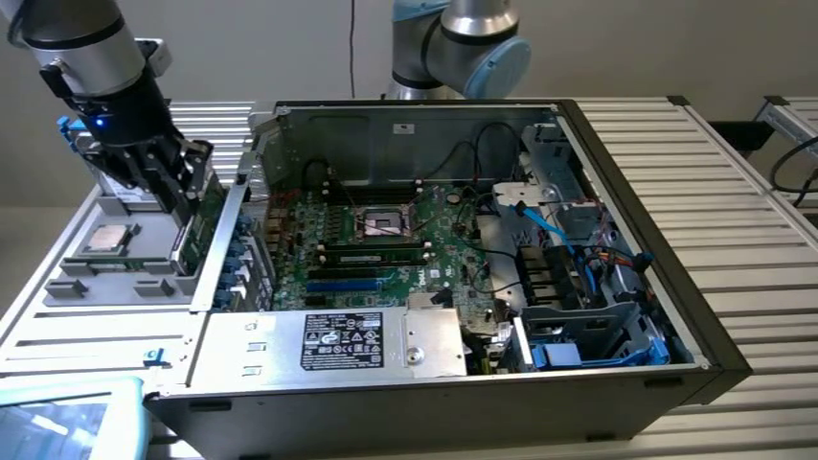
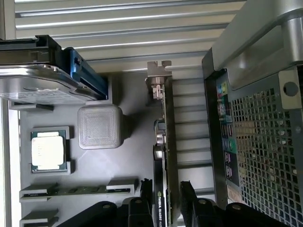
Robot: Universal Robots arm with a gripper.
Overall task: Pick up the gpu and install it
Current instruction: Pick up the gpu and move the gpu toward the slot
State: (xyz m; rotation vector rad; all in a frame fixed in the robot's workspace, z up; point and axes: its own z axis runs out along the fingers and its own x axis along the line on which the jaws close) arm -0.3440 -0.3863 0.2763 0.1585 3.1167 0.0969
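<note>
The open computer case (image 1: 715, 316) takes up the middle of the exterior view, its motherboard (image 1: 371, 240) facing up. Against the case's outer wall, on the exterior view's left, lies a grey parts tray (image 1: 77, 287). The arm reaches down over the tray, and the gripper (image 1: 179, 196) hangs directly above the gpu (image 1: 198, 225). The gpu stands on edge in the tray, just beside the case wall and not yet inside the case.

In the wrist view the gripper (image 2: 165, 203) sits astride the gpu (image 2: 165, 142). The card's long axis runs straight away from it, in line with the case wall. The silver end bracket (image 2: 158, 75) is at the far end. Whether the gripper is clamped on the card or merely around it cannot be told.
</note>
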